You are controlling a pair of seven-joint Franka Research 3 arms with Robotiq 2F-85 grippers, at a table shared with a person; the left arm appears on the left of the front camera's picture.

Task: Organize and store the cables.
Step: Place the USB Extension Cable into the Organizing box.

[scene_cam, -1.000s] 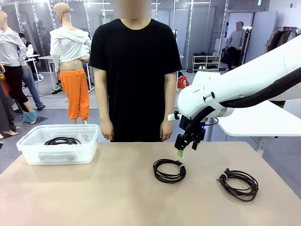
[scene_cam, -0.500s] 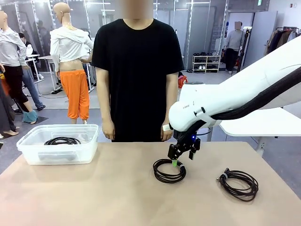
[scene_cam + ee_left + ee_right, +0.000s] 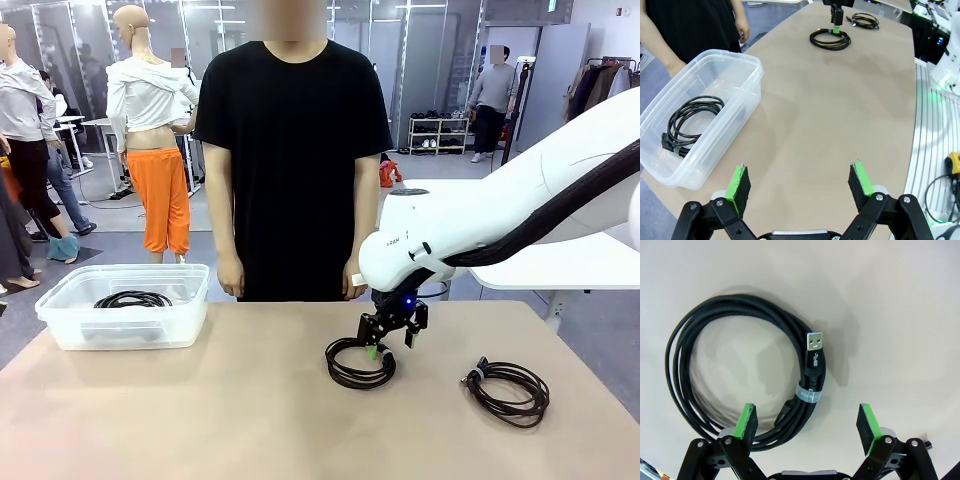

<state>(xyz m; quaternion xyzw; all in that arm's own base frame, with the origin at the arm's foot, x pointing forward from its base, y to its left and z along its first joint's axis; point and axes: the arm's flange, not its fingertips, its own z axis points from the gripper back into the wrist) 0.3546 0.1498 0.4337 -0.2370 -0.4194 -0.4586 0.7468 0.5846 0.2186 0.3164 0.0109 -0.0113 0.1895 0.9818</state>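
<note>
Pick-up step in hand. Our right pincer (image 3: 388, 345), spread wide, sits low over the middle coil (image 3: 812, 367) on the surface (image 3: 250, 420), its tied section between the pads. A second coil (image 3: 478, 378) lies at its 3 o'clock. The bin (image 3: 120, 325) at 9 o'clock holds a stored coil (image 3: 133, 298). Left pincer (image 3: 800, 182) is spread and empty. Next, we judge: lower, pinch at the tie, carry to the bin.

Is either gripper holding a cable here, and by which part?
Nothing: the right gripper hangs open over the middle cable, at its tie; left gripper open too.
</note>
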